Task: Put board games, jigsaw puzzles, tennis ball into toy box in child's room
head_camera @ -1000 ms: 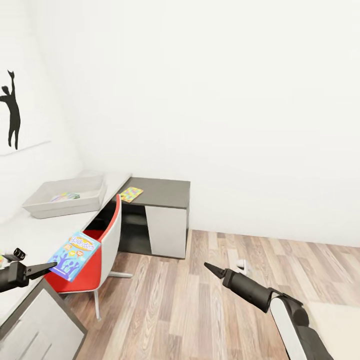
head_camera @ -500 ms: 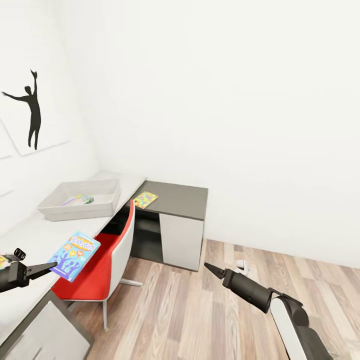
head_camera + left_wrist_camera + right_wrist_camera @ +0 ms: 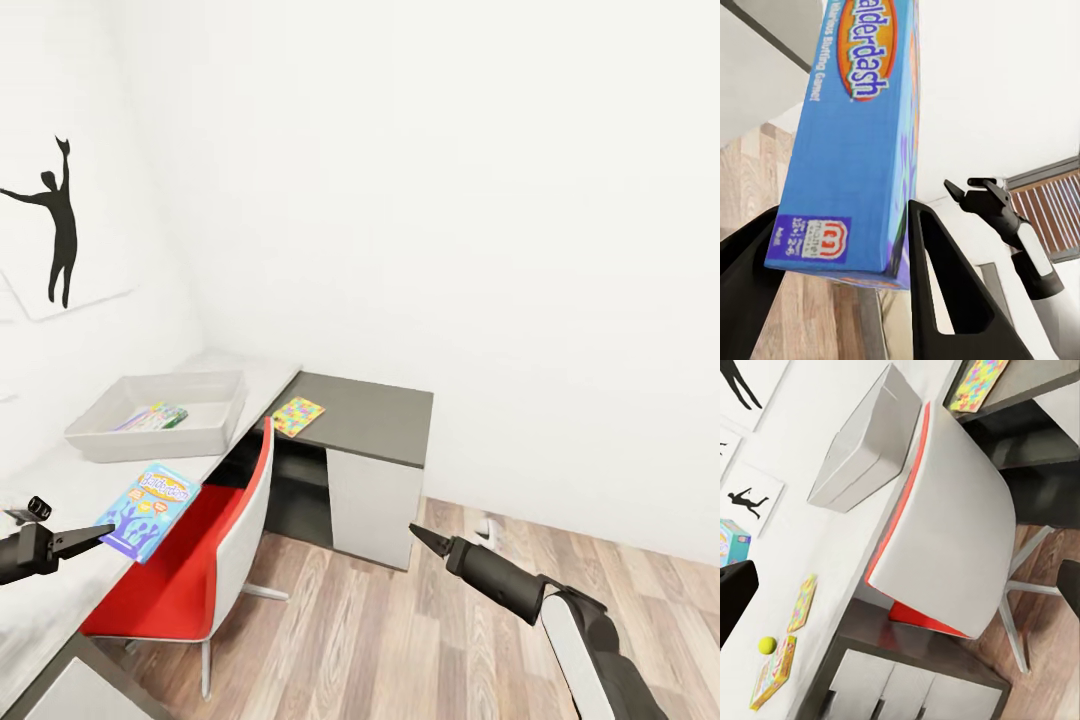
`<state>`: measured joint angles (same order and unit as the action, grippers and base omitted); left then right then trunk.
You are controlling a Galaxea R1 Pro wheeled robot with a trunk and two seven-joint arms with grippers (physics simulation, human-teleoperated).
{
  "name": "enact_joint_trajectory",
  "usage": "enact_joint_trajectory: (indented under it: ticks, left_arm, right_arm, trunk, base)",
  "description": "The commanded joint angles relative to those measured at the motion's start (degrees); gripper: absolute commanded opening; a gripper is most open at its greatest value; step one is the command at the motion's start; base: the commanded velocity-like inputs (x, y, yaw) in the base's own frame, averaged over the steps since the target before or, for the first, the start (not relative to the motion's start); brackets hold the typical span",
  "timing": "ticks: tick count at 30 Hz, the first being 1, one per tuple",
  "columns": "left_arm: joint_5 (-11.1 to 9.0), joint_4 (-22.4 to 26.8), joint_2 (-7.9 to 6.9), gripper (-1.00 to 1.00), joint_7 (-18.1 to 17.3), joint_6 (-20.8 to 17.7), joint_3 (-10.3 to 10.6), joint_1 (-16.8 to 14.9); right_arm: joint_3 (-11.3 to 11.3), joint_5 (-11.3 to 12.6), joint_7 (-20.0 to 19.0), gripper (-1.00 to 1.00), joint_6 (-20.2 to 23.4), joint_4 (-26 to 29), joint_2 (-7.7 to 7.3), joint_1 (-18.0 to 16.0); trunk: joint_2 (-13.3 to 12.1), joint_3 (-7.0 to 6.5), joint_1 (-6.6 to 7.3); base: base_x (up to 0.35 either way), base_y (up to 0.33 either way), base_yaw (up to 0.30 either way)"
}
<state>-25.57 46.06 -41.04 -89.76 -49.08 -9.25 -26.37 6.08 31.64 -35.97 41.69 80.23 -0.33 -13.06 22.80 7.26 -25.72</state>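
Note:
My left gripper (image 3: 103,532) is shut on a blue board game (image 3: 150,508), held tilted over the table's (image 3: 60,475) front edge; the left wrist view shows its fingers (image 3: 945,292) clamping the box (image 3: 847,135). The grey toy box (image 3: 215,425) stands further along the table with a colourful flat item (image 3: 152,417) inside. One jigsaw puzzle (image 3: 298,416) lies on the lower dark section. The right wrist view shows the toy box (image 3: 862,442), the tennis ball (image 3: 767,645), a yellow board game (image 3: 772,679) and a second jigsaw puzzle (image 3: 802,604) on the table. My right gripper (image 3: 416,531) hangs open over the floor.
A red chair (image 3: 200,560) with a white back is tucked at the table, under the held game. Wood-plank floor (image 3: 400,640) stretches to the right. White walls meet in the corner behind the table, and a dancer silhouette picture (image 3: 55,235) hangs at the left.
The whole view has shifted, so the camera has moved and the table, toy box and chair now sit further right. Both grippers hold the same pose, the left still clamping the blue game.

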Motion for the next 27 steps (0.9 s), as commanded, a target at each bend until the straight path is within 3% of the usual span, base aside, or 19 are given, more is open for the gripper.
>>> enact_joint_trajectory:
  ticks: [1,8,12,16,19,27]
  left_arm:
    - [-0.1,0.0,-0.01,-1.0,-0.2,-0.6,0.0,-0.1]
    - [-0.1,0.0,-0.01,-1.0,-0.2,-0.6,0.0,-0.1]
    - [-0.1,0.0,-0.01,-1.0,-0.2,-0.6,0.0,-0.1]
    - [-0.1,0.0,-0.01,-1.0,-0.2,-0.6,0.0,-0.1]
    - [-0.1,0.0,0.05,-1.0,-0.2,-0.6,0.1,-0.1]
    - [-0.1,0.0,0.08,-1.0,-0.2,-0.3,0.1,-0.1]
  right_arm:
    - [0.1,0.2,-0.1,1.0,0.4,0.1,-0.01,0.0]
    - [0.1,0.4,-0.3,1.0,0.8,0.4,-0.12,0.0]
    - [0.1,1.0,-0.7,1.0,2.2,4.8,-0.17,1.4]
    - [0.9,1.2,-5.0,1.0,4.5,8.9,-0.19,3.5]
    - [3.2,1.1,-10.5,1.0,5.0,9.8,-0.12,4.0]
    - [3.7,1.2,-12.7,1.0,5.1,9.7,-0.19,4.1]
  trunk:
    - [0.1,0.12,-0.07]
    - [0.1,0.12,-0.07]
    - [0.1,0.12,-0.07]
    - [0.1,0.12,-0.07]
    - [0.1,0.12,-0.07]
    - [0.1,0.12,-0.07]
  base:
    - [0.326,0.0,0.27]
    - [0.326,0.0,0.286]
    - [0.326,0.0,0.287]
    - [0.326,0.0,0.124]
    - [0.323,-0.026,0.021]
    - [0.293,-0.147,0.001]
